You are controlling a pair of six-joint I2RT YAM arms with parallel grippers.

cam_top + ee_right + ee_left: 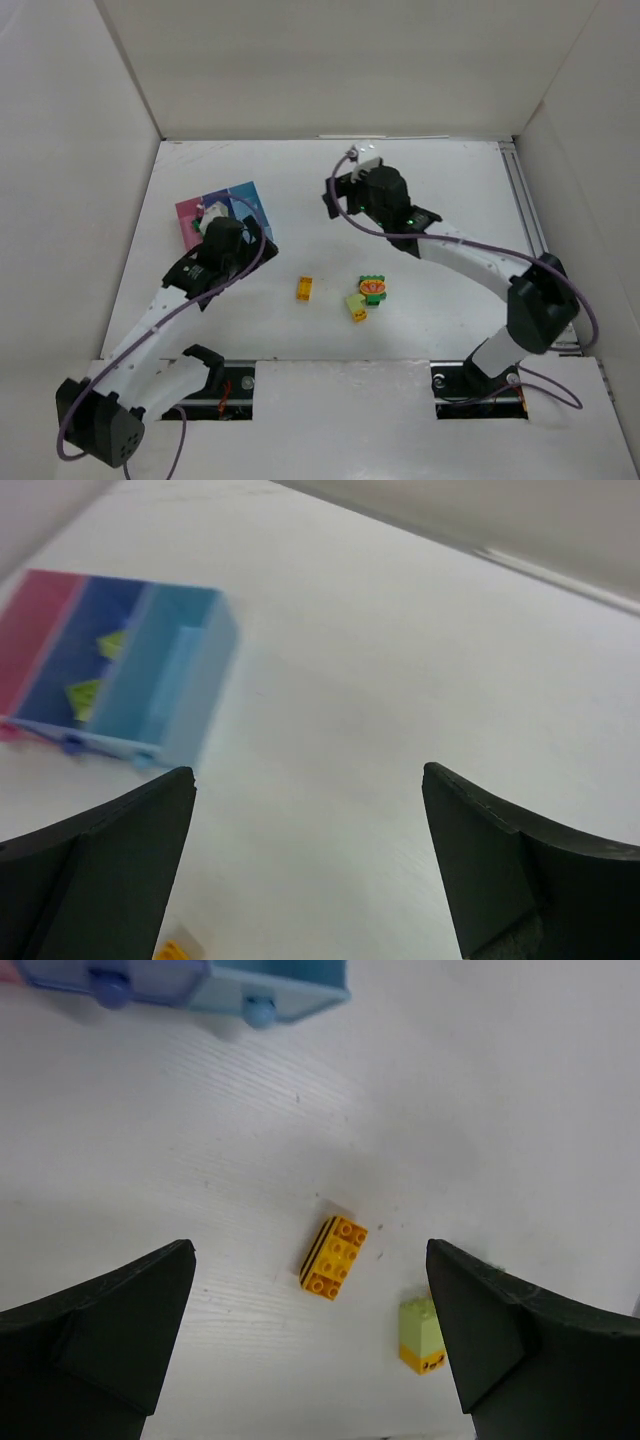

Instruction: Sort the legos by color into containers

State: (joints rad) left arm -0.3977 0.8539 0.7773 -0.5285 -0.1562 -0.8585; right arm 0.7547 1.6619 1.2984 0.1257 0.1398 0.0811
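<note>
The containers point(240, 200) are a joined row at the left back: pink, dark blue, light blue. In the right wrist view the containers point(150, 680) hold two green bricks point(85, 692) in the dark blue box. An orange brick point(304, 289) lies mid-table, with a green-orange-red stack point(374, 289) and a light green-on-orange brick point(356, 306) to its right. My left gripper point(222, 238) is open and empty, raised by the containers; its view shows the orange brick point(334, 1257) between the fingers and the light green brick point(421, 1334). My right gripper point(340, 198) is open and empty, raised at mid-back.
White walls enclose the table on the left, back and right. A metal rail point(525, 210) runs along the right edge. The lower edge of the containers point(200, 985) shows at the top of the left wrist view.
</note>
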